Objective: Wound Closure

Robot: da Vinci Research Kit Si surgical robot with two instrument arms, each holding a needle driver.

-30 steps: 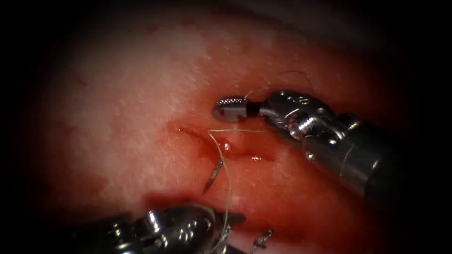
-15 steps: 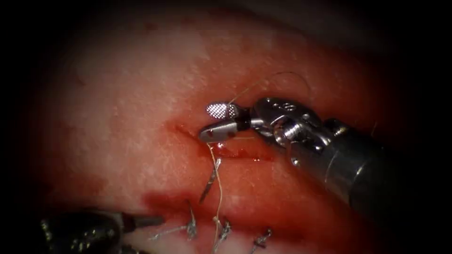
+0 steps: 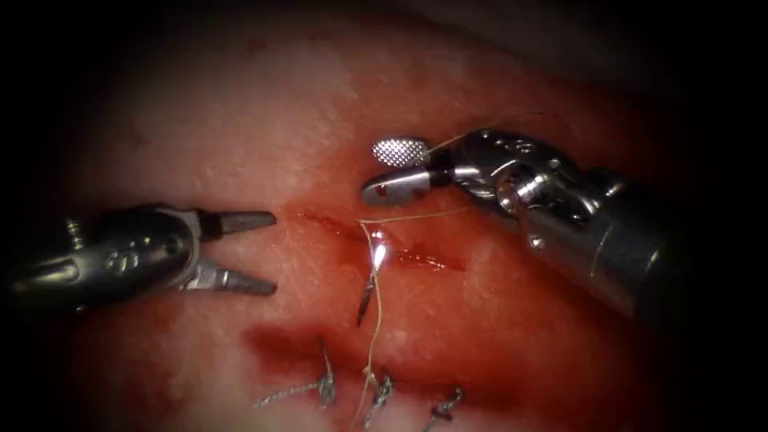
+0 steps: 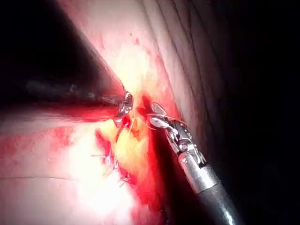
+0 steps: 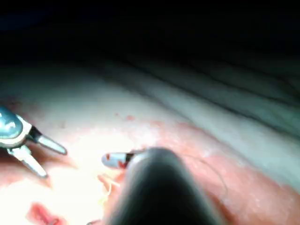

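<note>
In the endoscope view the needle (image 3: 367,294) lay just below centre, its long axis near upright, its upper end entering the tissue (image 3: 240,120) at the cut (image 3: 384,244), its lower end bare. The left tool (image 3: 268,250) sat at the frame's left, jaws spread and holding nothing, level with the cut. The right tool (image 3: 382,172), upper right of the needle, stood open too, thread (image 3: 374,328) trailing by its wrist. Both tips stood apart from the needle; the right looked nearer.

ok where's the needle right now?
Endoscope view: the needle sticks out of the tissue just below the cut, beside the thread, between the two open claws; neither holds it.
</note>
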